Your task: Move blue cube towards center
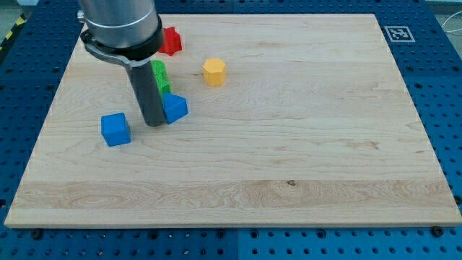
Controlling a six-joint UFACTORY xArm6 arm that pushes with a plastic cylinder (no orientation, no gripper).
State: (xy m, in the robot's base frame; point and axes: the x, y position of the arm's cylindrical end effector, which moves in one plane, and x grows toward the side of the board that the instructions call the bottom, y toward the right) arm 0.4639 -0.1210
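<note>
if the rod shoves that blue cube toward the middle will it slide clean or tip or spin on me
The blue cube looks squat and flat-bottomed, so it will likely slide, not tip or roll. The wooden board looks smooth, so drag should be low. It may spin if hit off-centre: my tip sits to its right, beside the other blue block.

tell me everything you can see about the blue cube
The blue cube is a small solid block of bright blue, plastic by its look, with a lighter top face and darker sides. It sits flat on the wooden board, slightly turned, in the view's left part, well short of the centre. Nothing touches it: my tip stands just to its right, apart from it and up against another blue block, whose shape I cannot tell for sure.
</note>
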